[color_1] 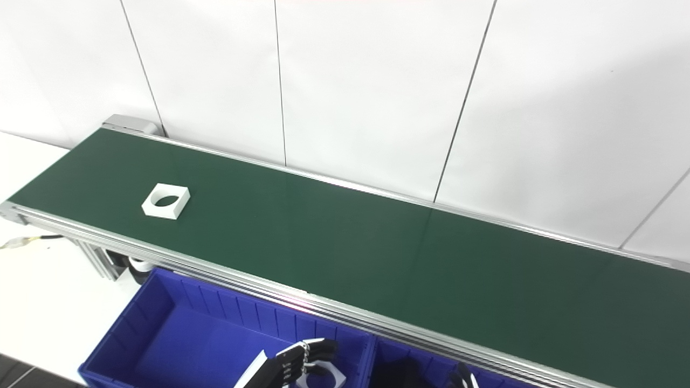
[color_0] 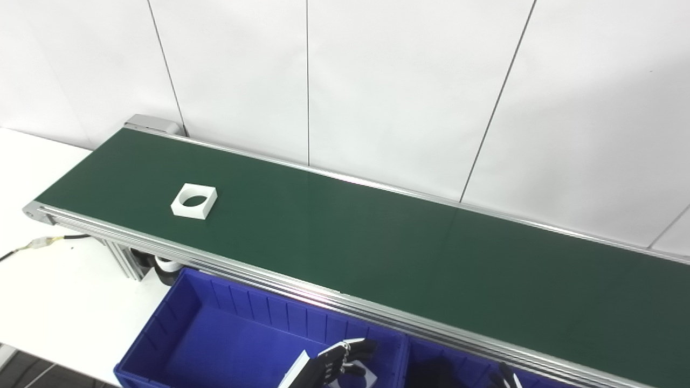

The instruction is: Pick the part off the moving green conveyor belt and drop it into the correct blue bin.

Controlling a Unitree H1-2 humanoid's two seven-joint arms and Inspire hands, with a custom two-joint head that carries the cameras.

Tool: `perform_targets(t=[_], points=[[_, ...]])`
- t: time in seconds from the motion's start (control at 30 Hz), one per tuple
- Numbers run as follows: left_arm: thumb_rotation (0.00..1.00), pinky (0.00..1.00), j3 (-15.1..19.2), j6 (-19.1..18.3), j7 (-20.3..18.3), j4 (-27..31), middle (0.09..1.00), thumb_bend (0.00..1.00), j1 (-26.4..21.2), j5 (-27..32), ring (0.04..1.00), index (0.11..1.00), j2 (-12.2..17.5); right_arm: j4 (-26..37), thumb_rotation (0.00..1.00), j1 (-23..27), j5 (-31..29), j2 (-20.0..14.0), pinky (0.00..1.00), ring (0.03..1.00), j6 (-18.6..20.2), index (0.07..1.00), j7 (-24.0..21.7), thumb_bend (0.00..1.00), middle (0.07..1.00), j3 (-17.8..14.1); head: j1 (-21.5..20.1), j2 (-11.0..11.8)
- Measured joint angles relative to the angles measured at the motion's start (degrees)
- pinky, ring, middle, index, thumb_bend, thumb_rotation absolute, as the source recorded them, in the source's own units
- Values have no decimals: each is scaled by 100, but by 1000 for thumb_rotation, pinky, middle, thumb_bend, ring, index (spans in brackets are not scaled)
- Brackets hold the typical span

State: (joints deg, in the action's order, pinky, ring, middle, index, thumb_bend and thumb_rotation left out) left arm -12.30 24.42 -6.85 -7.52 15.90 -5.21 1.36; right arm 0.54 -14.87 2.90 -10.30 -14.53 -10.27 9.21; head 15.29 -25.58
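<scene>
- The white part (color_0: 194, 201), a flat square block with a round hole through it, lies on the green conveyor belt (color_0: 377, 248) toward its left end, roughly midway between the 2 aluminium side rails.
- The left hand (color_0: 342, 361) hangs low over the left blue bin (color_0: 161, 328), near that bin's right wall, fingers curled loosely inward and holding nothing that I can make out. A white ring-shaped piece (color_1: 318, 377) sits in the bin just beneath the fingers; whether they touch it I cannot tell.
- Only a sliver of the right hand (color_0: 504, 377) shows at the bottom edge, over the second blue bin (color_0: 458, 366); whether it is released or clenched I cannot tell.
- What matters for the pick: the part lies up and to the left of the left hand, across the near rail, well apart from the fingers. The left hand is clearly the nearer of the 2.
- The part is square, so it has no long axis; its edges sit slightly skewed to the belt's run.
- I judge the reach has not yet begun.
</scene>
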Motion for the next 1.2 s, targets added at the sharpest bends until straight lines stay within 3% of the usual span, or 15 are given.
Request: perform_targets(t=[0.4,0.67,0.93,1.2], points=[[125,709,-24,6,122,260,810,929,90,175,789,788,-17,-28,62,4,19,8,874,908,-201,984,25,833,933,-29,-9,0],[127,712,8,15,116,445,815,918,85,300,788,794,-24,-98,119,21,124,105,818,862,-449,959,161,767,895,-82,-9,35],[122,682,45,-1,98,921,817,920,-220,329,771,802,-24,-279,129,78,251,178,796,847,-662,953,263,756,884,-101,-53,79],[205,698,157,-216,100,1125,826,947,-466,205,795,803,-10,-375,130,149,344,248,776,831,-819,938,374,763,869,-125,-114,105]])
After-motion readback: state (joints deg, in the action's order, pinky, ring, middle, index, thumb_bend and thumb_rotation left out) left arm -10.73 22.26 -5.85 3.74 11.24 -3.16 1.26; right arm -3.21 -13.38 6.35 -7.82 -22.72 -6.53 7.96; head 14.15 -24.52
